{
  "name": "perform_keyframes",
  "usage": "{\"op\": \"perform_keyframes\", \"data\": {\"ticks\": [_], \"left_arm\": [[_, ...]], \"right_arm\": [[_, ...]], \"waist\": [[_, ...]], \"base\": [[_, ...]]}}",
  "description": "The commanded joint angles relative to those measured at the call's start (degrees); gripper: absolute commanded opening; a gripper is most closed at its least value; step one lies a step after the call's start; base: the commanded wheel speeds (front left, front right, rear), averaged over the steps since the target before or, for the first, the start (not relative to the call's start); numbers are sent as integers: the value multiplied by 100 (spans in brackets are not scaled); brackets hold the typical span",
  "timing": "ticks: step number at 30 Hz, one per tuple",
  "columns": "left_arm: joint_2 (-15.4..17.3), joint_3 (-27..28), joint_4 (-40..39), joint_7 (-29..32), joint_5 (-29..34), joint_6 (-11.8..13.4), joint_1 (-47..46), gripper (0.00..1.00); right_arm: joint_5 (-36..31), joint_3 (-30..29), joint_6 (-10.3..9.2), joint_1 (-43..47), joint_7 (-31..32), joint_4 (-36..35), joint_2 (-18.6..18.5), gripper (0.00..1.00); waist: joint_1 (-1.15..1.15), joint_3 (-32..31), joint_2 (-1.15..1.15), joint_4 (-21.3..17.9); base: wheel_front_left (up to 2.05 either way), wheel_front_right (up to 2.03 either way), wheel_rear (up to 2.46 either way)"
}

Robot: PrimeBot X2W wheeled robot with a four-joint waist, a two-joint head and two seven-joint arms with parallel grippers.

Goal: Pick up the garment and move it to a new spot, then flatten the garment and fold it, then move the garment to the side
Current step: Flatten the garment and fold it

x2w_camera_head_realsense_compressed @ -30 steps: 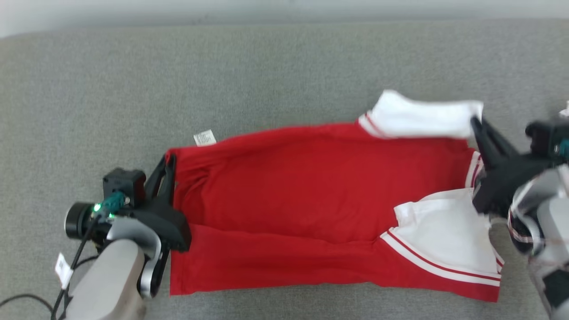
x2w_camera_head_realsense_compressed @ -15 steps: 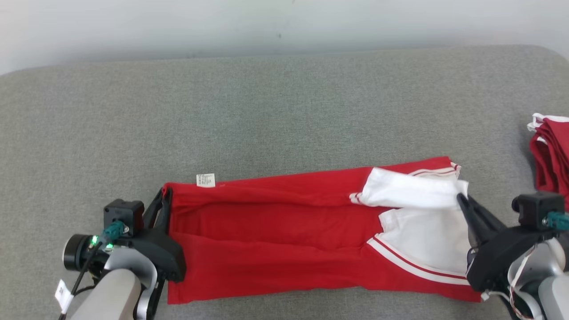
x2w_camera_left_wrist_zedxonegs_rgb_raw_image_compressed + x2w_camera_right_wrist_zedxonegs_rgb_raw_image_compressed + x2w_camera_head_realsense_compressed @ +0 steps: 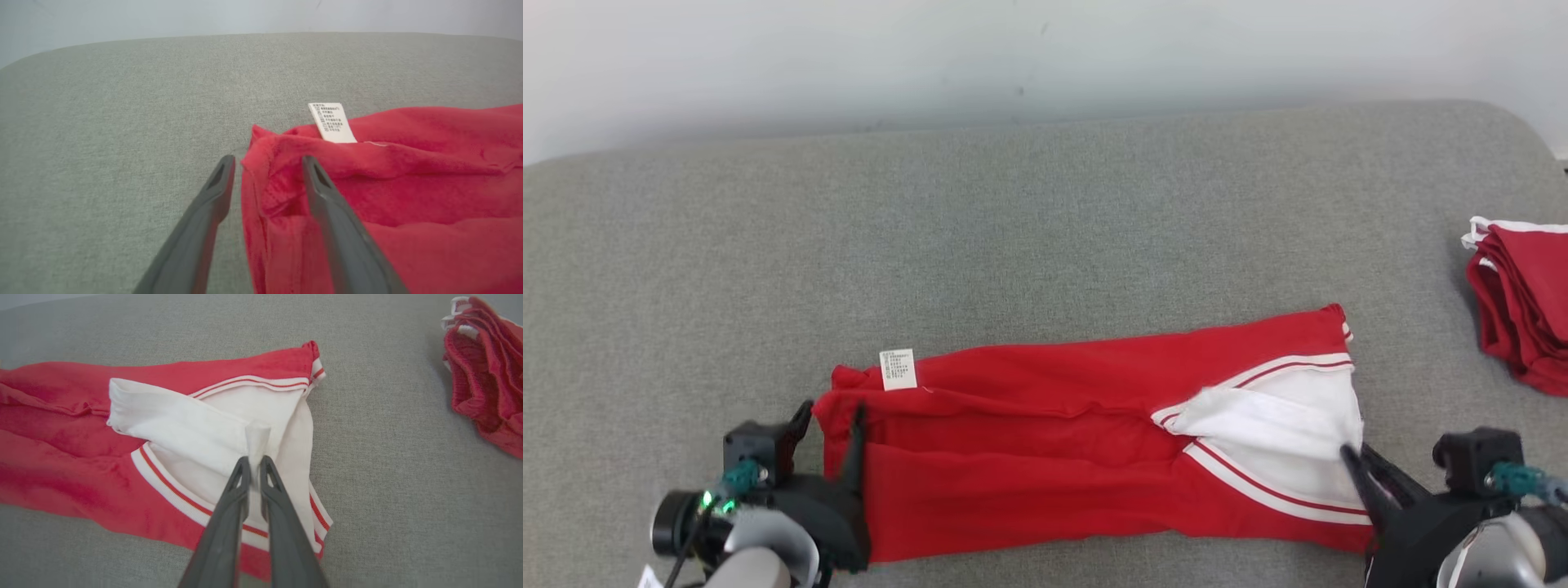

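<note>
A white care label (image 3: pixel 333 122) sewn at the edge of the red garment (image 3: pixel 408 204) carries several short rows of small dark print; the characters are too fine to read in the left wrist view, and blurred in the head view

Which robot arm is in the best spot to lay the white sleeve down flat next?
Probably right. The right tool is pinching the white fabric sleeve of the red fabric garment; the left tool is open at the far hem end.
</note>
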Motion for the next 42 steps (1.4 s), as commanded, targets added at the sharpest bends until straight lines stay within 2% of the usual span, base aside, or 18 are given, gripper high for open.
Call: {"op": "perform_keyframes", "data": {"ticks": [1,6,11,15,20,23,29,35,42], "left_arm": [[-33,26,0,-65,-62,50,178,100],[-152,276,-214,-245,-324,125,637,100],[-225,833,-951,-329,-254,145,1225,100],[-420,1509,-1830,-328,50,47,1927,100],[-651,2050,-2381,-329,422,-169,2430,100],[-832,2425,-2646,-328,682,-346,2665,100],[-1111,2927,-2891,-324,1189,-653,2874,100],[-1271,3206,-2835,-324,1481,-855,2710,100],[-1341,3344,-2744,-325,1555,-1002,2498,100]], "right_arm": [[-65,10,-19,115,44,-12,39,100],[-112,41,-19,391,153,-53,19,100],[-119,-162,-19,602,158,-173,63,100],[-85,-353,-19,707,187,-276,132,100],[10,-507,-19,649,241,-192,198,100],[237,-625,-18,462,285,83,297,100],[388,-727,-18,-114,329,913,191,100],[466,-686,-18,-864,349,1900,82,100],[524,-391,-18,-1501,552,2662,-46,100]], "waist": [[0,-70,0,2],[0,-280,0,19],[0,-527,0,51],[0,-710,0,78],[0,-827,0,104],[0,-845,0,106],[0,-735,0,165],[0,-538,0,328],[0,-304,0,473]], "base": [[0,0,0],[0,0,0],[0,0,0],[0,0,0],[0,0,0],[0,0,0],[0,0,0],[0,0,0],[0,0,0]]}}
